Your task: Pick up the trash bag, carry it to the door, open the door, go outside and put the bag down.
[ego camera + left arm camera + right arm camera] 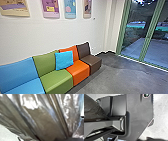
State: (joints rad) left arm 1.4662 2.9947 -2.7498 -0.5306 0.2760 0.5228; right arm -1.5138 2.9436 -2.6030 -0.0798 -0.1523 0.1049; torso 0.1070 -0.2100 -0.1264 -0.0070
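Here, we see the shiny bag in folds, close to our left wrist. We cannot tell if our left claw or right claw is open, closed or gripping. We face a couch by a wall, with a blue pillow near its back edge. Tall glass stands past its brown end.

white glare streaks the trash bag; light is dimmer outside.
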